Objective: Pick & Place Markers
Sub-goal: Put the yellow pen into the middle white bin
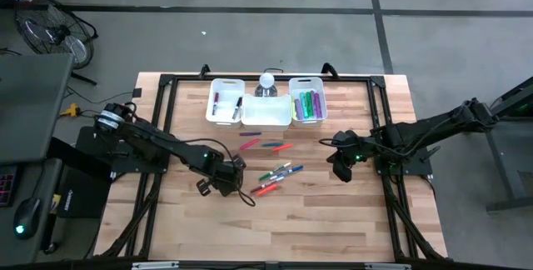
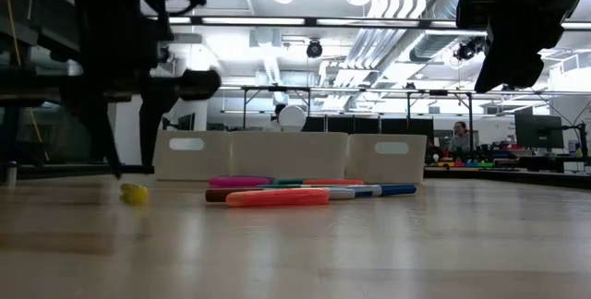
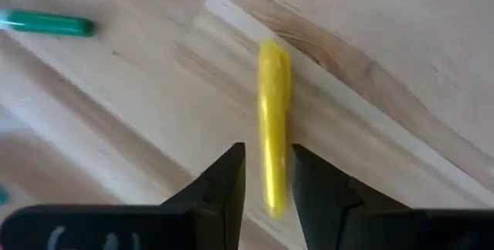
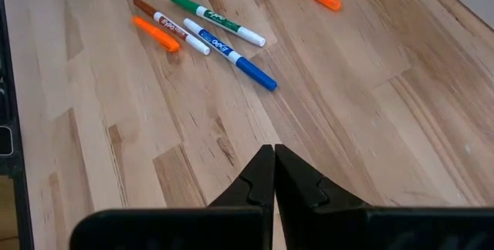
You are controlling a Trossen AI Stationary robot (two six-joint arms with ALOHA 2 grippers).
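A yellow marker (image 3: 274, 88) lies flat on the wooden table, seen end-on in the low view (image 2: 134, 193). My left gripper (image 3: 268, 153) hangs over its near end, pointing steeply down. It is open, one finger on each long side, with a strip of wood showing between the marker and one finger. In the high view the left gripper (image 1: 206, 187) hides this marker. Several more markers (image 1: 279, 174) lie loose mid-table, among them a blue one (image 4: 231, 53) and a green one (image 4: 216, 18). My right gripper (image 4: 274, 173) is shut and holds nothing, above the table's right part (image 1: 341, 168).
Three white bins (image 1: 266, 112) stand in a row at the far edge; the right one (image 1: 306, 103) holds green and purple markers, the left one (image 1: 218, 103) a few. A white round object (image 1: 266, 81) sits behind them. A black frame (image 1: 166, 120) borders the table. Bare wood stretches along the near edge.
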